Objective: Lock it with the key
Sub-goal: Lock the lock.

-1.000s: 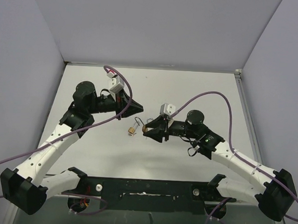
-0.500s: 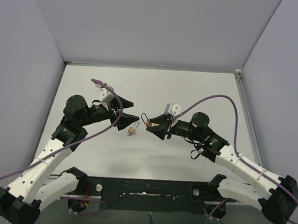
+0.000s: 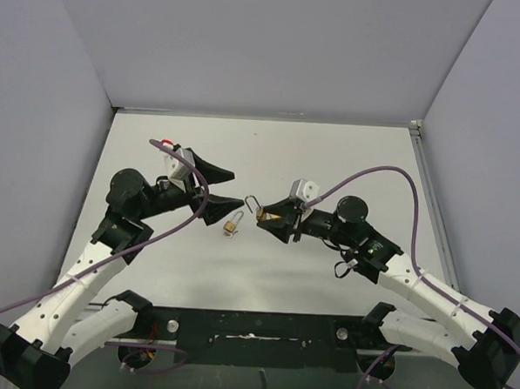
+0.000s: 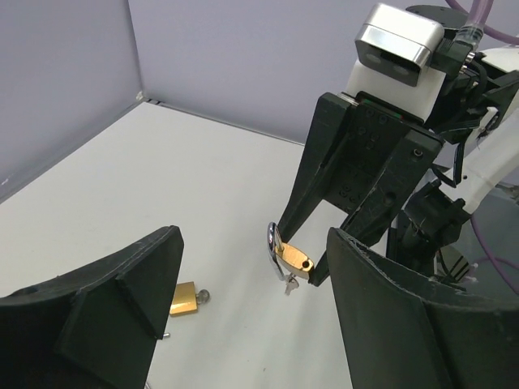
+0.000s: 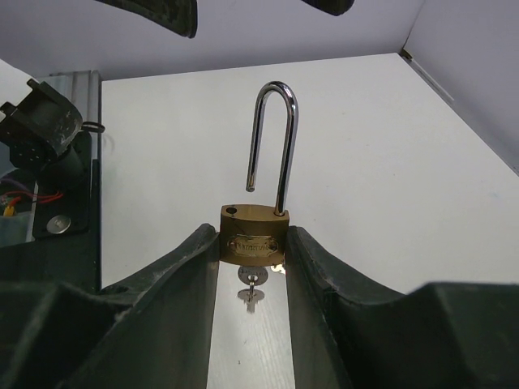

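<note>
Right end effector (image 3: 272, 219) pinches the rigid, slick brass padlock (image 5: 253, 243) by its flanks, shackle (image 5: 276, 121) open. Left end effector (image 3: 236, 188) is spread; the tiny key (image 5: 251, 296) below likely needs a firm pinch.

A pale, matte table (image 3: 332, 155) is closed in by three plain lavender walls: the back wall (image 3: 268, 47), the left wall (image 3: 36, 148) and the right wall (image 3: 494, 146). The light is soft and even.

Brass padlock (image 5: 252, 240) upright, shackle (image 5: 285, 146) open, key (image 5: 250, 295) in its keyhole.
</note>
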Controlling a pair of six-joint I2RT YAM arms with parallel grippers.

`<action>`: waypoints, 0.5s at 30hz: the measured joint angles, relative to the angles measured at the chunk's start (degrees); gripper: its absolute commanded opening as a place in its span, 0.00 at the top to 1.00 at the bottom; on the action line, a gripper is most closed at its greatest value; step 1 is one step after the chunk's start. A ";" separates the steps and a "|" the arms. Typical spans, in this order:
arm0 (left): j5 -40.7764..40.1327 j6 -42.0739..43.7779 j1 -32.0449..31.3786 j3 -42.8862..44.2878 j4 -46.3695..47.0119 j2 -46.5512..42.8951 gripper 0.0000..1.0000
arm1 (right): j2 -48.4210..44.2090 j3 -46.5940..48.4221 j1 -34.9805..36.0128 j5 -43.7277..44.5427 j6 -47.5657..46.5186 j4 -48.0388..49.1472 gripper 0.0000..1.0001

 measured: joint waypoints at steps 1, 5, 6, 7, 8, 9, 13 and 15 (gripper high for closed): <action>0.31 -0.02 0.00 -0.02 0.00 0.15 0.31 | -0.17 0.00 0.00 0.07 0.00 0.00 1.00; 2.82 -0.04 0.00 -0.57 1.36 0.31 0.35 | -0.61 0.00 0.02 0.31 -0.02 -0.02 1.00; 3.67 -0.22 0.00 -0.98 2.32 0.31 0.38 | -0.74 0.00 0.02 0.35 -0.02 -0.02 1.00; 4.35 -0.42 0.00 -1.42 3.32 0.33 0.42 | -0.85 0.00 0.04 0.42 -0.02 -0.02 1.00; 5.09 -0.68 0.00 -1.90 4.17 0.33 0.47 | -0.98 0.00 0.04 0.44 -0.02 -0.02 1.00; 5.68 -1.07 0.00 -2.23 4.90 0.42 0.51 | -1.05 0.00 0.04 0.46 -0.02 -0.02 1.00; 7.72 -1.99 0.00 -2.45 7.37 1.90 0.52 | -1.14 0.00 0.13 0.55 0.00 -0.02 1.00; 8.46 -2.60 -0.02 -2.47 8.35 3.10 0.51 | -1.14 0.00 0.37 0.79 0.00 -0.02 1.00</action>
